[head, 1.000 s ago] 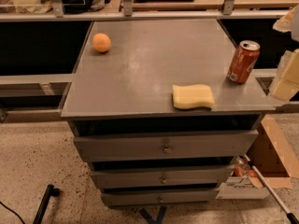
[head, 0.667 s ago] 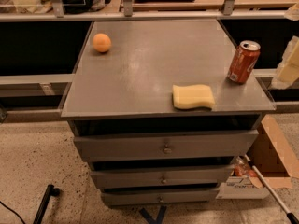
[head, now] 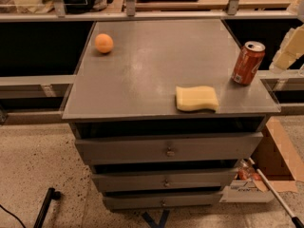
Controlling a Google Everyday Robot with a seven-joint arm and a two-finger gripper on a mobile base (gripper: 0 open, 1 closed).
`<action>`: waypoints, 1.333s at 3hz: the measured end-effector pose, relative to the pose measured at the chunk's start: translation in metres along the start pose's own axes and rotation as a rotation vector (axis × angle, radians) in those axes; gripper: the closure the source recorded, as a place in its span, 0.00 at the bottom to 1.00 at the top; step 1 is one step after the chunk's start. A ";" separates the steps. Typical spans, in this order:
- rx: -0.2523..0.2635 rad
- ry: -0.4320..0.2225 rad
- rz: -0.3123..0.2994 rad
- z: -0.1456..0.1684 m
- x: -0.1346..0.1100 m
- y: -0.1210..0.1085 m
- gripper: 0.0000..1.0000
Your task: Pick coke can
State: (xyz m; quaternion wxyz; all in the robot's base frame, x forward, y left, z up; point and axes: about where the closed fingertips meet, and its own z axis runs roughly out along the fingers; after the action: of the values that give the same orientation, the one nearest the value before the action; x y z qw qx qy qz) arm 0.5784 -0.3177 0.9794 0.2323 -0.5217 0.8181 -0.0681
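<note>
The coke can (head: 248, 63) is a reddish-orange can with a silver top. It stands upright near the right edge of the grey cabinet top (head: 152, 70). My gripper (head: 290, 49) is a pale shape at the right edge of the view, just right of the can and a little above it, apart from it. Only part of it is in view.
A yellow sponge (head: 196, 98) lies near the front edge, left of the can. An orange fruit (head: 104, 43) sits at the back left. Three drawers (head: 166, 148) are below. A cardboard box (head: 280, 158) stands on the floor at the right. Metal rails (head: 142, 15) run behind.
My gripper has moved toward the back along the right edge, staying at about the same height. The can, sponge and orange have not moved.
</note>
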 end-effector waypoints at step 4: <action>-0.096 -0.111 0.061 0.091 -0.004 -0.016 0.00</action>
State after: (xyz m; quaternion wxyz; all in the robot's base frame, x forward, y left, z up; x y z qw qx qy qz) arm 0.6346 -0.3092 0.9061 0.2542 -0.5099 0.8218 0.0073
